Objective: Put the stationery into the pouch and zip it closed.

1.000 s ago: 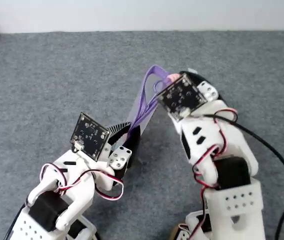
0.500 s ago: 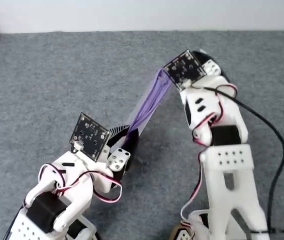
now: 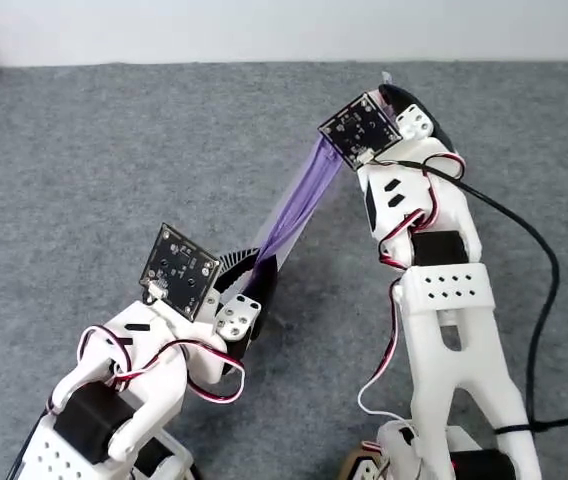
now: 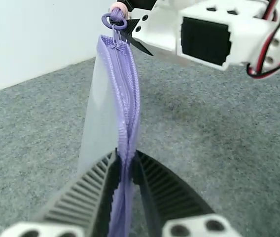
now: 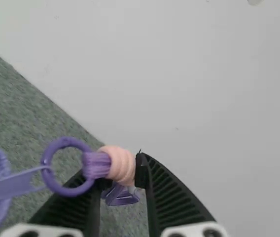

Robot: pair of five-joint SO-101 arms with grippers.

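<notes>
High view: right arm (image 3: 434, 270) outstretched, right pincer (image 5: 115, 175) pinching zipper pull (image 5: 63, 167).

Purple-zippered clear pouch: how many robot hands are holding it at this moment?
2. The left hand clamps the purple-zippered clear pouch at its near end; the right hand pinches the purple-and-pink zipper pull at the far end.
</notes>
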